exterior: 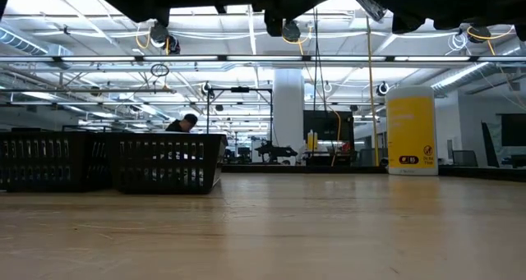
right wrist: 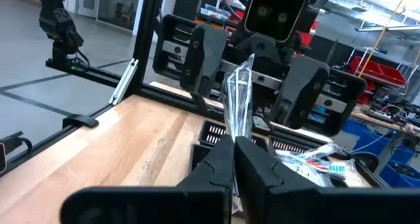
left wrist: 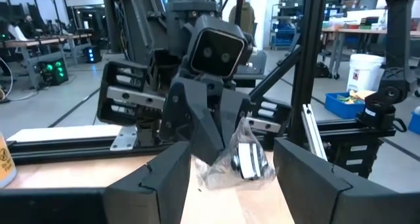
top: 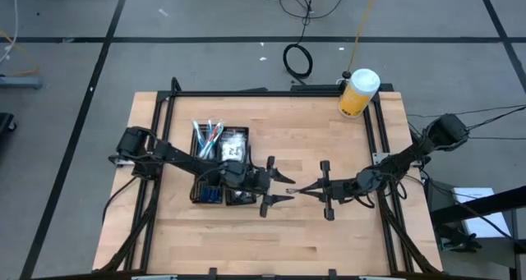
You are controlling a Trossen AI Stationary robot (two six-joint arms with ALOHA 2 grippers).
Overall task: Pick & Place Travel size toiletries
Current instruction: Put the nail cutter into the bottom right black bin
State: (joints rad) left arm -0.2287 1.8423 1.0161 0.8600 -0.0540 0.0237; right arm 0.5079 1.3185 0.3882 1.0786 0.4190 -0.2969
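My right gripper is shut on a clear plastic packet with a small white and black item inside. It hovers above the middle of the table. My left gripper is open and faces it tip to tip. Its two fingers stand on either side of the packet, apart from it. Behind the left gripper the black compartment tray rests on the table, with thin coloured sticks, a white-clear packet and blue pieces in it. My right gripper pinches the clear packet between its two shut fingers at one end. The fingers come roughly level from the table's right. The packet sticks out past the fingertips toward the left gripper, lifted clear of the table.
A big yellow jar with a white lid stands at the table's far right corner, also seen in the low view. A black frame runs around the table. Bare wood lies near the grippers. A person is far off in the room.
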